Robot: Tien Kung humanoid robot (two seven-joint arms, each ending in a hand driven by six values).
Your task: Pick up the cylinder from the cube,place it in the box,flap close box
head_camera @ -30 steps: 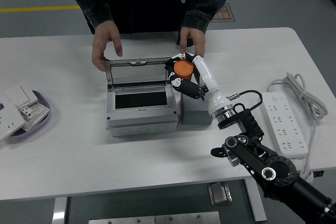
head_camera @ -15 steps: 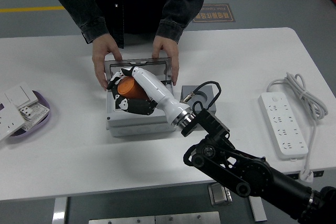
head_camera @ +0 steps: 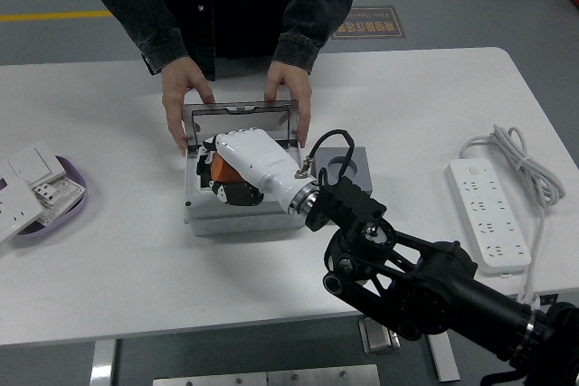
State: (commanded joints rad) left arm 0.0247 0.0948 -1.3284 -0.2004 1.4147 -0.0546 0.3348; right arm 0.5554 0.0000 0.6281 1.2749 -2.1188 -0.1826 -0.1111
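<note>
Bright, even, seemingly overhead light

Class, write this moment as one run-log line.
right hand: shut on orange cylinder, over open box | lid: held up by person's hands | cube: bare | left hand: unseen

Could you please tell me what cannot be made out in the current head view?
- Orange cylinder: mostly covered by the right hand.
- Grey metal box interior: hidden by that hand.
- Grey cube: partly behind the black cable.
- Left hand: outside the picture.
</note>
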